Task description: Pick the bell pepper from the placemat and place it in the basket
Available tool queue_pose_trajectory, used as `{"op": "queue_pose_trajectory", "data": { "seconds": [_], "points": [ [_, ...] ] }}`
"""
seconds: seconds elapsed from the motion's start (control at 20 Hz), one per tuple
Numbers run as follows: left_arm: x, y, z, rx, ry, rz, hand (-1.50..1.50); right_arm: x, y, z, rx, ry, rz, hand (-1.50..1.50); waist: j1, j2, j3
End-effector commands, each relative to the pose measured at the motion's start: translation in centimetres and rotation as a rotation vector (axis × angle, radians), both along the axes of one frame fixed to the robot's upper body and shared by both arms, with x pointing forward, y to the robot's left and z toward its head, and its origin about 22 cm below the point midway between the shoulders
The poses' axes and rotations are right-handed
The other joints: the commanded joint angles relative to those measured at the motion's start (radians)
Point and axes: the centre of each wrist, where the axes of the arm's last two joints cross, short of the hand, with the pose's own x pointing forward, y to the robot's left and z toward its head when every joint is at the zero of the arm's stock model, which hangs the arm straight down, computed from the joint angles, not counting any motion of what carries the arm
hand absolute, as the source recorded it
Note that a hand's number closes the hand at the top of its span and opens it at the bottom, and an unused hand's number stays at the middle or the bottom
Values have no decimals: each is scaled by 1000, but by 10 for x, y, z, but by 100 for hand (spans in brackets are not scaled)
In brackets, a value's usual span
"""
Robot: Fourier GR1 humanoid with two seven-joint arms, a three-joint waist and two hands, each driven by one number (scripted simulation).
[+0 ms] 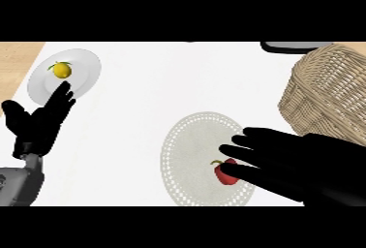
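Right hand (300, 164) over red bell pepper (227, 174), on round placemat (193, 145)

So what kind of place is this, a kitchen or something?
Probably a kitchen counter or dining surface: a lemon on a white plate, a red bell pepper on a round placemat, and a wicker basket.

The right hand (300, 164) reaches over the red bell pepper (227, 173) on the round placemat (190, 155), beside the wicker basket (332, 92).
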Motion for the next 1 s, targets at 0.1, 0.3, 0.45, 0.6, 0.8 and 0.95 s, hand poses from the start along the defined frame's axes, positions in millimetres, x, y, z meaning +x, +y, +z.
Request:
{"op": "queue_pose_trajectory", "data": {
  "seconds": [0.1,0.3,0.45,0.6,0.8,0.95],
  "points": [
    [7,-6,-11,-16,11,4,0,5,-5,-45,56,-12,7,-150,2,4,1],
    [10,-6,-1,-2,-4,11,0,10,-4,-87,78,-22,21,-150,-1,1,0],
    [2,-13,-9,-11,-3,-8,0,26,7,-129,134,21,14,-150,7,2,0],
    [3,0,3,6,-2,7,0,24,29,-151,201,79,12,-150,2,-1,-1],
    [-12,9,7,3,-7,2,0,25,45,-179,87,20,-25,-150,5,-3,-1],
    [2,18,-5,-6,-9,-2,0,50,54,-183,41,26,-30,-150,1,-1,-1]
  ]
}}
